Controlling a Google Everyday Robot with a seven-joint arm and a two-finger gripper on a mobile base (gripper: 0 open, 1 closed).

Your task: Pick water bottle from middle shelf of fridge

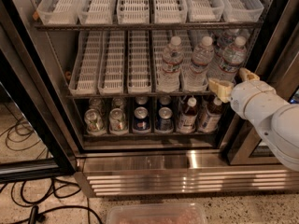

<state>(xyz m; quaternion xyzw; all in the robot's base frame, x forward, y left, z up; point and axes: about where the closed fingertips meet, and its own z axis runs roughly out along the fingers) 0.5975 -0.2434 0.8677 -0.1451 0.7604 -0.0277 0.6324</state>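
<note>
The fridge (140,169) stands open with its black frame and ribbed steel base. On the middle shelf (140,95), several clear ribbed water bottles stand in the right-hand lane trays, all with white caps. My gripper (232,82) sits at the right end of this shelf, just in front of and below the rightmost bottle. Its two tan fingertips (220,88) are spread apart and hold nothing. My white arm (271,115) reaches in from the lower right.
The left lane trays (112,62) of the middle shelf hold nothing. The low shelf holds several soda cans (140,119) and two dark-drink bottles (188,114). The top shelf (140,3) has empty white trays. Black cables (28,204) lie on the floor at left. A clear bin (156,213) sits below.
</note>
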